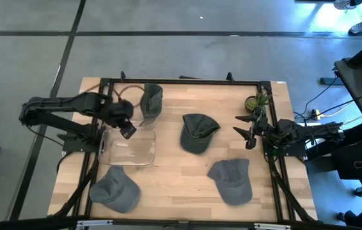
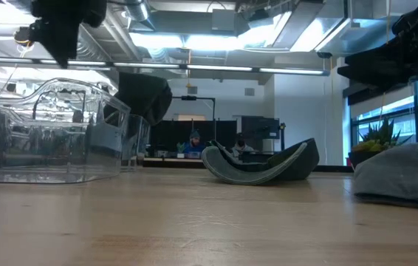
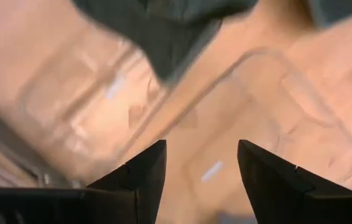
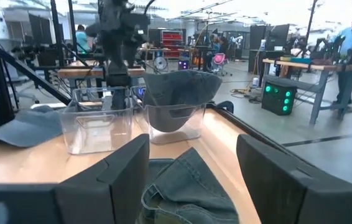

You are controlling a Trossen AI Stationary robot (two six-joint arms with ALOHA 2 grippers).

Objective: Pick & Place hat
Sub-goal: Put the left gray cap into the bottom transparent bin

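Note:
Several grey-green hats are on the wooden table. One hat [image 1: 150, 102] [image 2: 146, 92] [image 4: 179, 96] sticks up out of the far one of two clear plastic bins [image 1: 130, 145] [image 2: 46, 133]. Another hat [image 1: 199, 132] [image 2: 261, 162] lies crown down at the table's middle. A third [image 1: 231, 179] lies near right, and a fourth [image 1: 115, 188] near left. My left gripper [image 1: 128, 130] [image 3: 201, 165] hovers open above the near bin, pointing steeply down, with nothing between its fingers. My right gripper [image 1: 248, 131] [image 4: 191, 168] waits open at the table's right edge.
A small potted plant [image 1: 258, 101] stands at the far right corner. A black frame [image 1: 181, 81] runs round the table's edges. Bare wood lies between the bins and the middle hat. People and workbenches show in the room beyond the table.

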